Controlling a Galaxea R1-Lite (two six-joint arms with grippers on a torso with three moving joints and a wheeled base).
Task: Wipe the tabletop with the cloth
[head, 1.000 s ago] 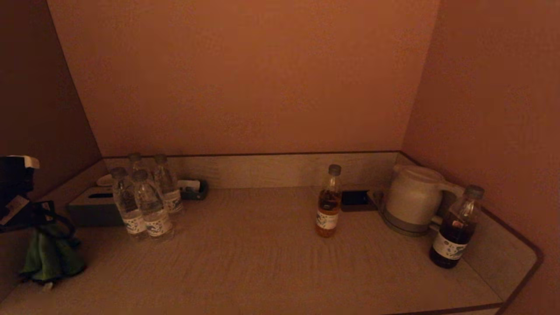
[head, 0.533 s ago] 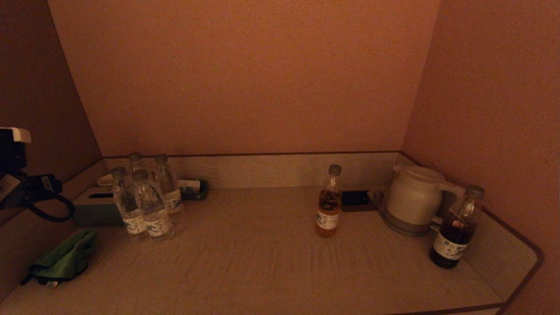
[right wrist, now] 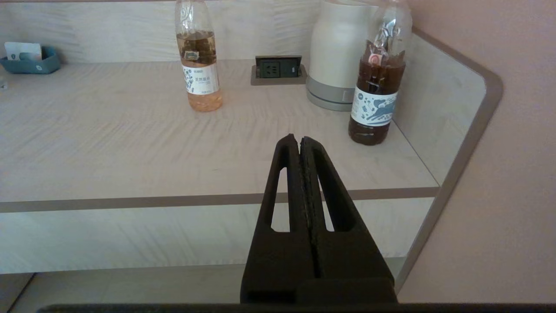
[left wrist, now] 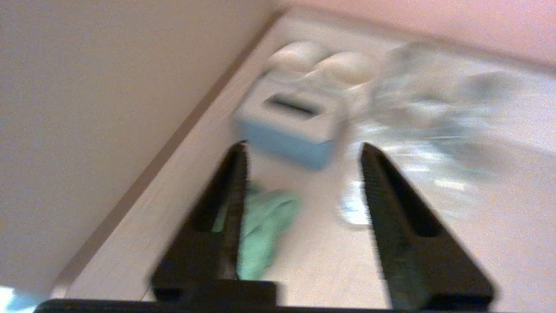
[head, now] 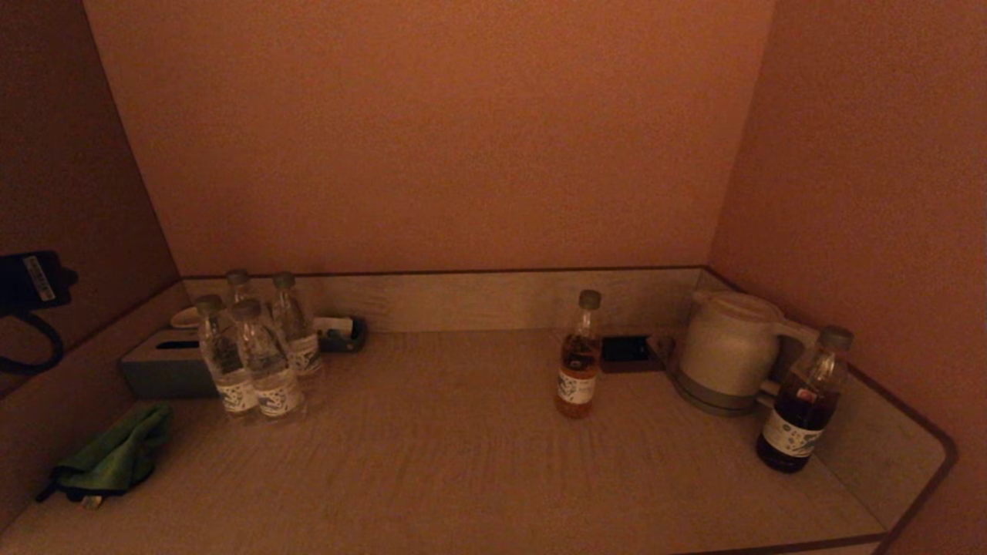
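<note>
The dark-green cloth (head: 116, 459) lies rumpled on the tabletop (head: 463, 462) at its near left corner, just in front of the grey tissue box. My left gripper (left wrist: 304, 147) is open and empty, raised above the table with the cloth (left wrist: 260, 226) below it, near one finger. In the head view only a part of the left arm (head: 35, 281) shows at the left edge, up against the left wall. My right gripper (right wrist: 299, 138) is shut and empty, parked in front of the table's front edge (right wrist: 173, 201); it does not show in the head view.
A grey tissue box (head: 166, 362) and several water bottles (head: 254, 354) stand at the back left. An amber drink bottle (head: 580, 358), a socket (head: 626, 351), a white kettle (head: 729, 351) and a dark drink bottle (head: 802, 405) stand to the right. Walls close in three sides.
One second ago my left gripper was open over the cloth at the table's left end. The cloth settled onto the tabletop, and the gripper rose and drew back to the left.
</note>
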